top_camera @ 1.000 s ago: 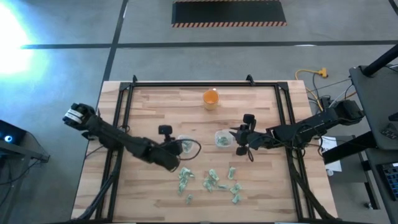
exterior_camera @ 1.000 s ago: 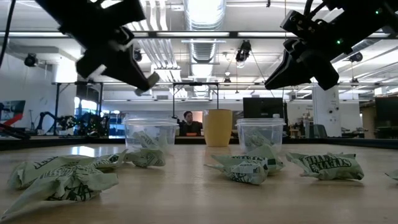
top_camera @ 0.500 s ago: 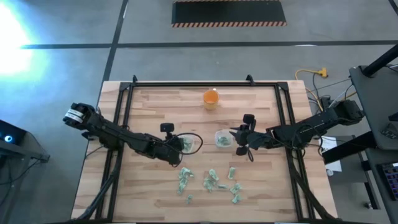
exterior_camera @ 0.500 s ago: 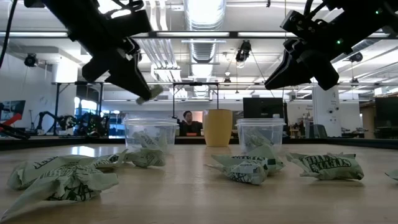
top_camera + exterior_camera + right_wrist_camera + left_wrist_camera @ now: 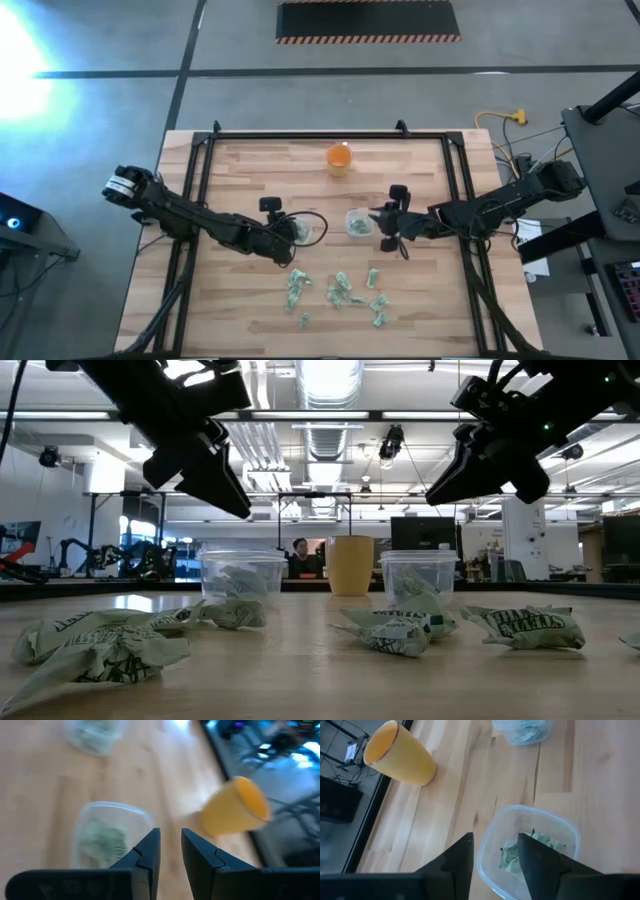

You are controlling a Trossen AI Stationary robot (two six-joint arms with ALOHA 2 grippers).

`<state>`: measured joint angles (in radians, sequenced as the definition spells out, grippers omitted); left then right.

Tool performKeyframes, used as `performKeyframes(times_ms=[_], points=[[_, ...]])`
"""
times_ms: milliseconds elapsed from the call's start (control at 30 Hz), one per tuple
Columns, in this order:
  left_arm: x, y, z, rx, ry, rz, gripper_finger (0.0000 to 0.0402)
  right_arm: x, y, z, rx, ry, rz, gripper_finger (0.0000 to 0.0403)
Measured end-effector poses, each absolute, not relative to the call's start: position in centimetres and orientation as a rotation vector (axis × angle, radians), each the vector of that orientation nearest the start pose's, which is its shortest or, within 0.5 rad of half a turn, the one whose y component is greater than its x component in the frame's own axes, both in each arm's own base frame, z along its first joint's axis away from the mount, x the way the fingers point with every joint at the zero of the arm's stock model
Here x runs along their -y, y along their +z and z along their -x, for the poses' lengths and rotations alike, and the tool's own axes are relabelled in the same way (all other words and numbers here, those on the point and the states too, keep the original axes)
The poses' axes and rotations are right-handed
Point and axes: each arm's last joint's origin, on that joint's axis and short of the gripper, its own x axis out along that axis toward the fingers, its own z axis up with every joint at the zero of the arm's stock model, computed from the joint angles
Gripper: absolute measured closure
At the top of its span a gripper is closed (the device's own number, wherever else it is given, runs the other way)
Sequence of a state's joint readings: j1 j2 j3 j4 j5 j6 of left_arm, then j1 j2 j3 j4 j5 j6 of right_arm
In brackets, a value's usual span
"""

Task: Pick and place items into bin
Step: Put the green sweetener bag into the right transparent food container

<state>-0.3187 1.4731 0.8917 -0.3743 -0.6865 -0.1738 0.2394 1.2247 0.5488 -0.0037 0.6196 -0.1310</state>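
Observation:
Several pale green wrinkly items (image 5: 340, 290) lie loose on the wooden table near its front edge, and show close up in the low view (image 5: 100, 645). Two clear tubs stand mid-table, each with green pieces inside: the left tub (image 5: 308, 230) and the right tub (image 5: 358, 222). My left gripper (image 5: 495, 850) hangs open above the left tub's rim (image 5: 560, 822) with nothing between its fingers; it also shows from above (image 5: 290, 235). My right gripper (image 5: 170, 845) hovers just right of the right tub (image 5: 115, 806), also seen in the high view (image 5: 380, 226), its fingers a narrow gap apart around nothing.
An orange cup (image 5: 339, 158) stands upright toward the table's far edge. A black frame (image 5: 300, 135) runs around the tabletop. Bare wood lies left and right of the loose items. A person (image 5: 302, 555) sits far off in the room beyond the table.
My left gripper, holding a pale piece at its fingertips, has moved toward the far edge and a little right, over the left tub. There it has opened and let the piece go; the piece no longer shows at the fingertips.

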Motion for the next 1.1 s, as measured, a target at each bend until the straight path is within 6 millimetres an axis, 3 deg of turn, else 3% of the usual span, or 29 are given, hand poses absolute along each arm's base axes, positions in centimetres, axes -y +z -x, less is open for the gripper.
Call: performKeyframes(times_ms=[300,433,800,1100], points=[[7.2,20.9,-27.6,-0.802,0.408,-0.299,0.0265,-5.3,18.3,-22.6,-0.692,0.187,0.217,0.0335],[7.2,20.9,-27.6,-0.802,0.407,-0.302,0.0265,-5.8,18.1,-22.5,-0.710,0.328,0.108,0.0335],[7.2,20.9,-27.5,-0.803,0.408,-0.307,0.0265,-8.4,16.1,-23.2,-0.742,0.444,0.100,0.0335],[7.2,20.9,-27.5,-0.803,0.409,-0.307,0.0265,-9.4,14.2,-24.3,-0.745,0.456,0.111,0.0318]])
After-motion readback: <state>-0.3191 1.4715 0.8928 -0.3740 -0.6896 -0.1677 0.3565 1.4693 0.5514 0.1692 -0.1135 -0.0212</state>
